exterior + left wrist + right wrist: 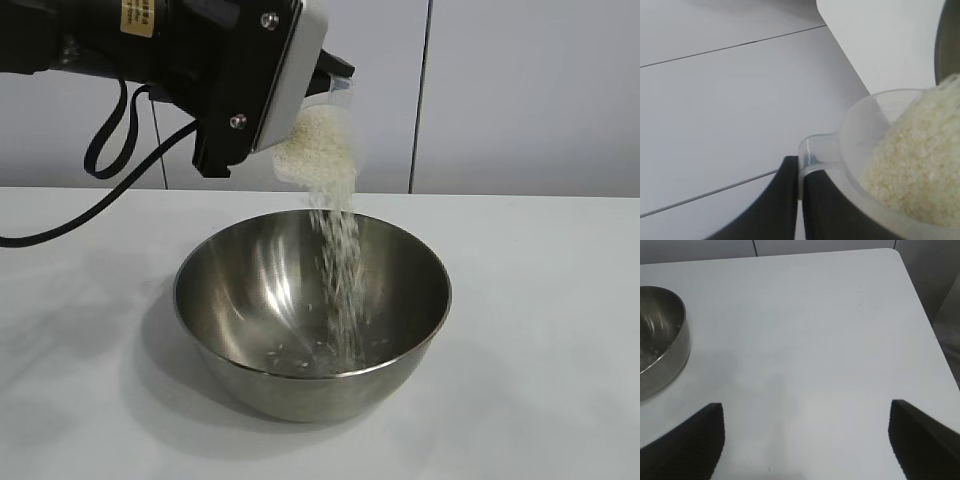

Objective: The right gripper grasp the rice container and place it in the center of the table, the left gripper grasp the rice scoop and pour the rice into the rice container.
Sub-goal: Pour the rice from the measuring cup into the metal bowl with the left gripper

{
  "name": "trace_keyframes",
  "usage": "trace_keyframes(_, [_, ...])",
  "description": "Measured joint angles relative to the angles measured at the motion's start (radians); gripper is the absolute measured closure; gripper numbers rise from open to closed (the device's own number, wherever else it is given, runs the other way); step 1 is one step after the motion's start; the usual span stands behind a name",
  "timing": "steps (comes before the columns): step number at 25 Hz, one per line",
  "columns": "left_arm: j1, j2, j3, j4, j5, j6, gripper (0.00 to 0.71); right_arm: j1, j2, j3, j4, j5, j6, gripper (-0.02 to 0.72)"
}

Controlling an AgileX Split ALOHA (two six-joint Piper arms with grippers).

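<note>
The shiny steel rice container (312,312) stands on the white table (540,330). My left gripper (300,90) hovers above it, shut on the tab handle of the clear rice scoop (335,95), which is tilted. White rice (335,215) streams from the scoop into the bowl, and a few grains lie on its bottom. In the left wrist view the gripper (799,175) pinches the scoop handle (812,152) and the cup holds a heap of rice (920,160). My right gripper (806,412) is open above bare table, with the container (662,340) off to one side.
Grey wall panels stand behind the table. The table's corner and side edge (920,305) show in the right wrist view. A black cable (110,150) hangs from the left arm.
</note>
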Motion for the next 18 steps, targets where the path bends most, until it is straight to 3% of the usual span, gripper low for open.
trace_keyframes(9, [-0.002, 0.0, 0.0, 0.197, 0.031, 0.052, 0.699, 0.0, 0.0, 0.0, 0.0, 0.0, 0.0, 0.093])
trace_keyframes(18, [-0.002, 0.0, 0.0, 0.226, 0.031, 0.054, 0.699, 0.0, 0.0, 0.0, 0.0, 0.0, 0.0, 0.093])
